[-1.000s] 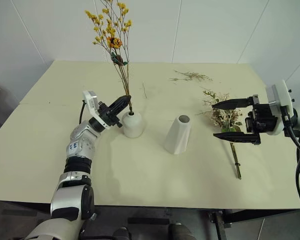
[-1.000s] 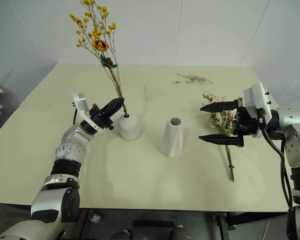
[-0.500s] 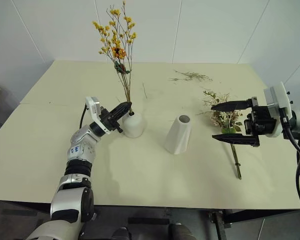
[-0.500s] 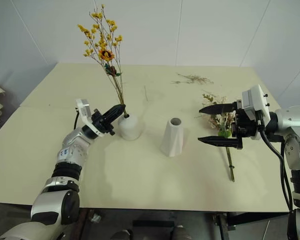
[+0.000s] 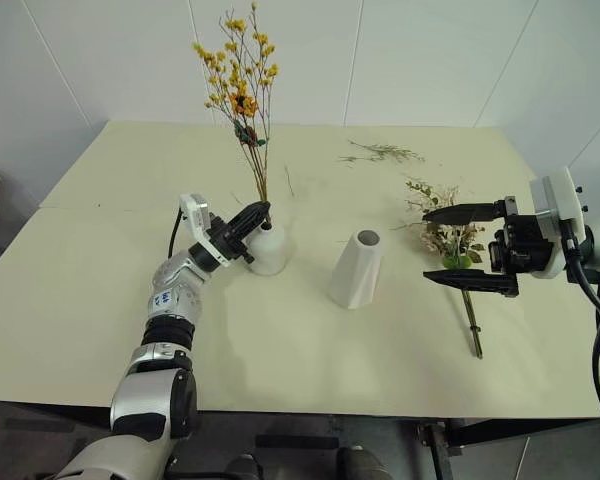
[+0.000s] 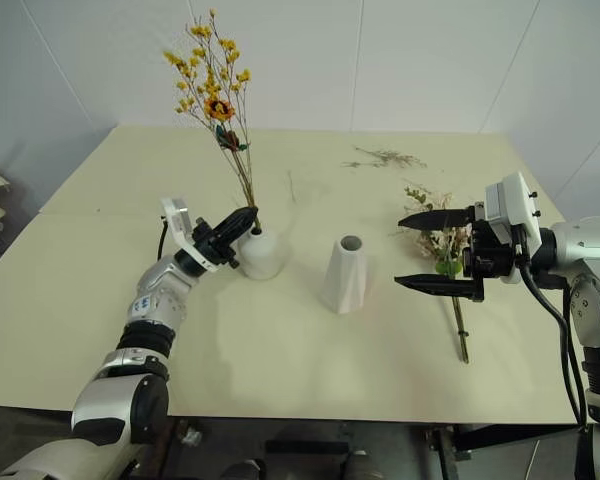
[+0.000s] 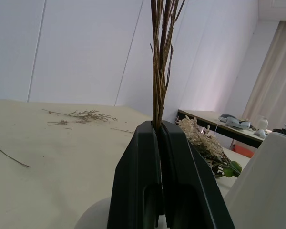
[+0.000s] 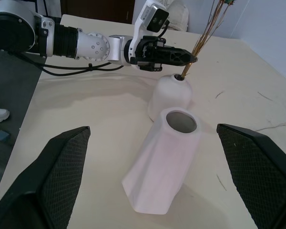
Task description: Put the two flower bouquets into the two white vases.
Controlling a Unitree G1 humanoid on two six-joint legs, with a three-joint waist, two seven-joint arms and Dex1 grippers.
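Left eye view: yellow bunch (image 5: 238,70) stands with its stems in the round vase (image 5: 268,248), left of the cone vase (image 5: 356,268) on the table (image 5: 100,280).
Left gripper (image 5: 258,214): pinched tight on the yellow bunch's stems just above the vase mouth.
Right gripper (image 5: 462,246): fingers spread wide, holding nothing, hanging above the cream bunch (image 5: 452,240), which lies flat on the table to the right of the cone vase.
Twig (image 5: 380,152): loose near the far edge, apart from everything.
Risk, left: if the clamped fingers pull sideways, the stems could lever the round vase over; if let go while the bunch leans, it may tip, being tall and top-heavy.
Risk, right: the cone vase could topple if knocked in bringing the cream bunch over.
Change: the yellow bunch stands more upright than a second ago and sits lower; the right gripper is as it was.
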